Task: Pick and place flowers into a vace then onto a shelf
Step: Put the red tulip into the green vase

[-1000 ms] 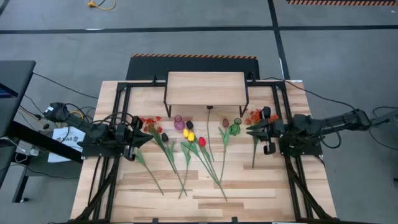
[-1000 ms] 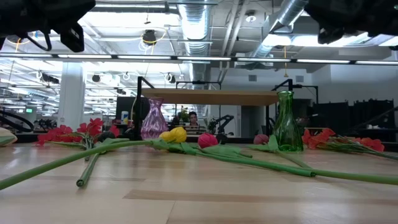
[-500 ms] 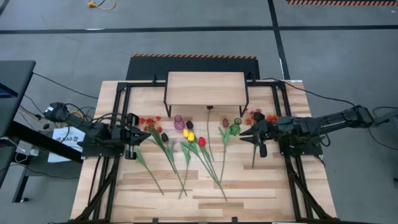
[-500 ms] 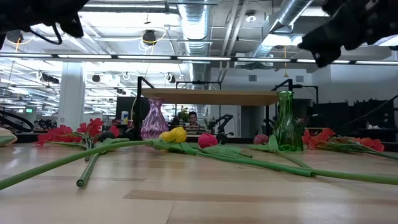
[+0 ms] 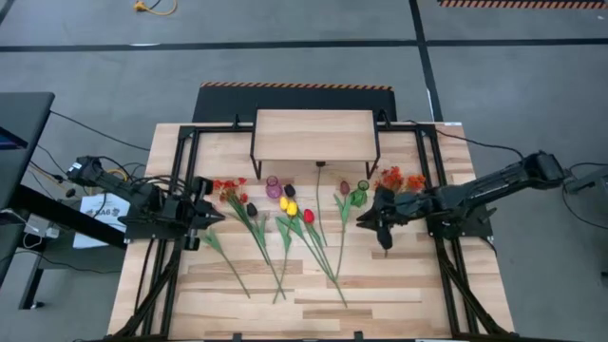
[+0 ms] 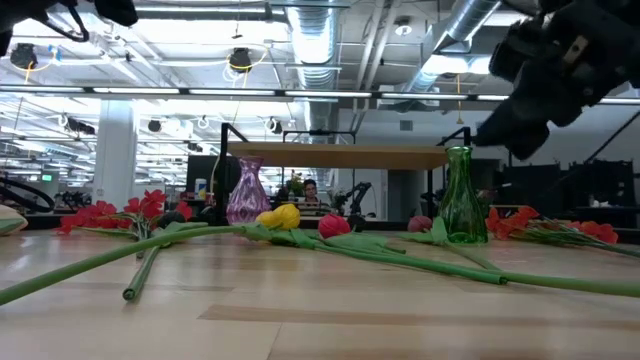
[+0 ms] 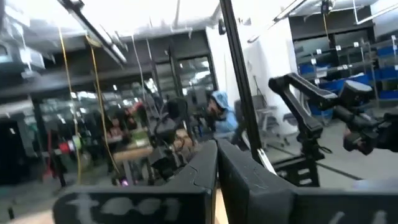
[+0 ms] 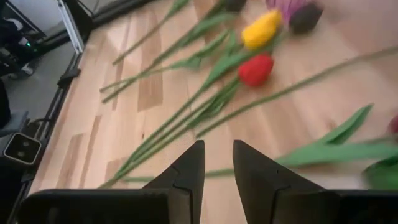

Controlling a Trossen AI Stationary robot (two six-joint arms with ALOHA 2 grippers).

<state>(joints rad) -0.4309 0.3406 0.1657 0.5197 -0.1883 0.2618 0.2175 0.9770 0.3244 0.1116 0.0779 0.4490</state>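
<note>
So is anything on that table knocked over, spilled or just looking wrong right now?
Nothing stands out. The flowers lie loose across the table, none in a vase yet. The purple vase and green vase both stand upright in front of the shelf, which is bare.

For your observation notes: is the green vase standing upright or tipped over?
Upright. In the low view the green vase stands on its base on the table, neck pointing up, in front of the shelf.
</note>
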